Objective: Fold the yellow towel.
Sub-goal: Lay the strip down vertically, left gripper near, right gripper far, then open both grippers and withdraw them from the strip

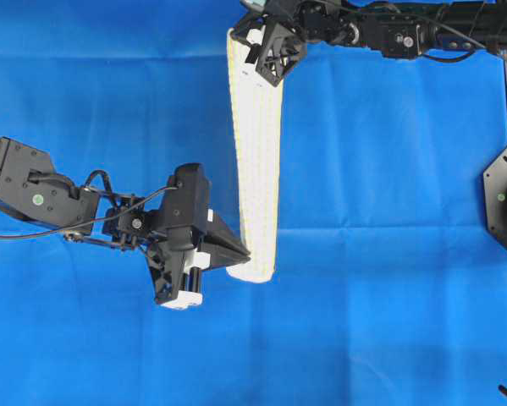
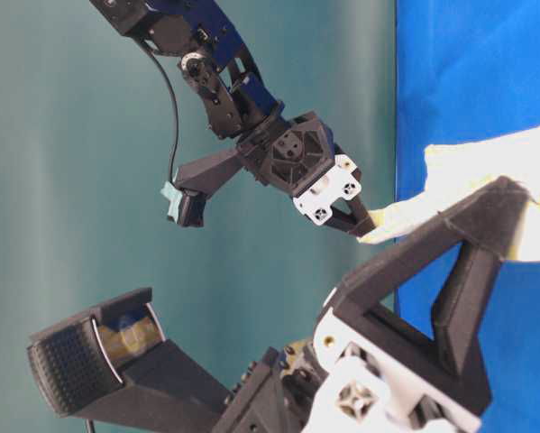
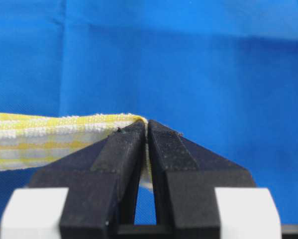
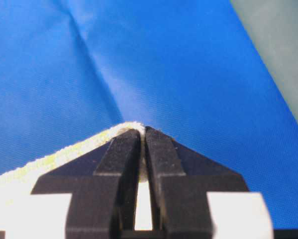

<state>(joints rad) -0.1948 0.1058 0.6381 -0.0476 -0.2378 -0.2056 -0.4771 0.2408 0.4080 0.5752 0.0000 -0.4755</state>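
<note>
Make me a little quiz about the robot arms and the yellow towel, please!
1. True or false: both grippers are pinching the yellow towel.
2. Which gripper holds the end at the top of the overhead view? A) left gripper B) right gripper
3. Fill in: under the towel lies a big ____ cloth.

Key:
1. True; each is shut on one end.
2. B
3. blue
</note>
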